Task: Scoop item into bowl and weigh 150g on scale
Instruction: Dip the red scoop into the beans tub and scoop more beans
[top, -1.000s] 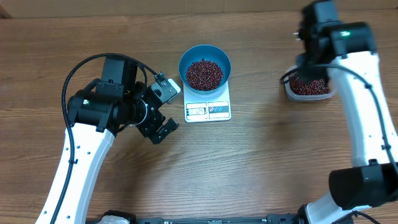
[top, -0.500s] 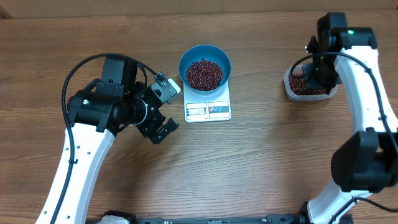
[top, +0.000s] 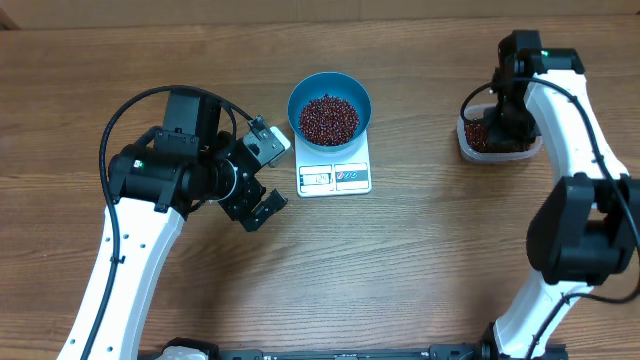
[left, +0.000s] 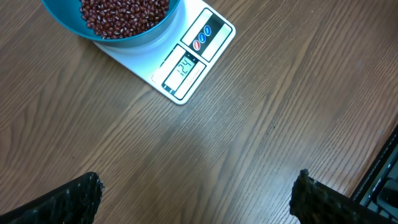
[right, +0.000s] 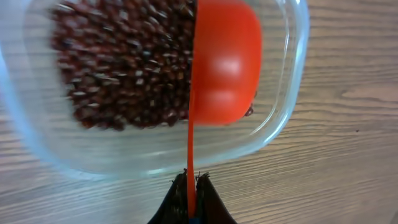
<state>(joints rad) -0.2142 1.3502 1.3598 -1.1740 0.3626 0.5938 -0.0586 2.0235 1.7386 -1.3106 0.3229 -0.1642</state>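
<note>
Reads short of target on scale (top: 335, 177), beans (top: 329, 117) already heaped in bowl (top: 296, 100). Grips red scoop (right: 224, 68) over tub (right: 283, 112) in clenched right pincer (right: 191, 183); left pincer (left: 199, 194) released.

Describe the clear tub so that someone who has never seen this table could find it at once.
On the wooden table, look right of the white scale in the middle. There sits the clear tub, under the red scoop in the right pincer. Unlike the round blue bowl, also holding beans, it is see-through and rectangular with rounded corners.
</note>
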